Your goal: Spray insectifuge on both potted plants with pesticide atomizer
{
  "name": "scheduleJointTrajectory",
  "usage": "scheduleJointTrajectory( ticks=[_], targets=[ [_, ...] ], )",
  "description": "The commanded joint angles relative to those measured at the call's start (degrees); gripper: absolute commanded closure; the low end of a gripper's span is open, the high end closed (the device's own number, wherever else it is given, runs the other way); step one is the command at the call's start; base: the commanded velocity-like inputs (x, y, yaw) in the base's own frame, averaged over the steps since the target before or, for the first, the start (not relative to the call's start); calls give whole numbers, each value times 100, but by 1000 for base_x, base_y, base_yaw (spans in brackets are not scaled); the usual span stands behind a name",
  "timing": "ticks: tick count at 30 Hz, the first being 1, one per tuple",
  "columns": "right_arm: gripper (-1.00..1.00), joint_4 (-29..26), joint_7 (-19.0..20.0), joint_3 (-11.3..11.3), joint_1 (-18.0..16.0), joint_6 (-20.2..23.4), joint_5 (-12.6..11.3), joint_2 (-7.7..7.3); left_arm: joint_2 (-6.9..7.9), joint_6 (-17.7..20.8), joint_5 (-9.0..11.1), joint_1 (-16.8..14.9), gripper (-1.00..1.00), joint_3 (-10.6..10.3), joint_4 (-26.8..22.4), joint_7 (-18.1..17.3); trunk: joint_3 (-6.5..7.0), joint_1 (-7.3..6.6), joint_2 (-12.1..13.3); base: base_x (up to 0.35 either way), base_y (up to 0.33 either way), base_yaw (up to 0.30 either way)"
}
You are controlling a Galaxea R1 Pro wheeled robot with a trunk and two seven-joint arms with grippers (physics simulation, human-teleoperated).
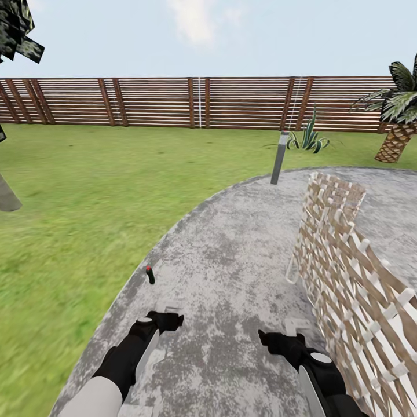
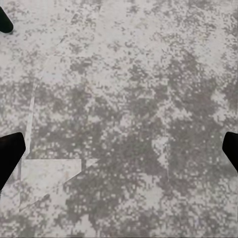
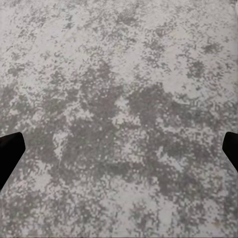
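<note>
Your left gripper (image 1: 168, 320) and right gripper (image 1: 272, 339) hang spread and empty over the paving (image 1: 231, 260). The atomizer (image 1: 150, 274) stands ahead-left by the grass edge; you're approaching, so roll closer, then reach left

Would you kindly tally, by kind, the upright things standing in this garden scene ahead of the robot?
Grey bollard post: 1
Palm with scaly trunk: 1
Spiky green plant by the fence: 1
Woven lattice chair: 1
Small dark bottle with a red top: 1
Total: 5
</note>
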Motion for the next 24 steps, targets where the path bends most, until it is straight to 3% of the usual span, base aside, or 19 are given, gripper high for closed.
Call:
scheduleJointTrajectory(
  ticks=[1,24],
  targets=[
    [-100,-7,-6,-4,-2,26,-44,1,1,31,4,-2,-100,-7,-9,7,-5,1,-2,154,0,0],
    [-100,-7,-6,-2,-2,26,-44,1,1,31,7,-2,-100,-16,-11,7,-5,1,-2,84,0,0]
  ],
)
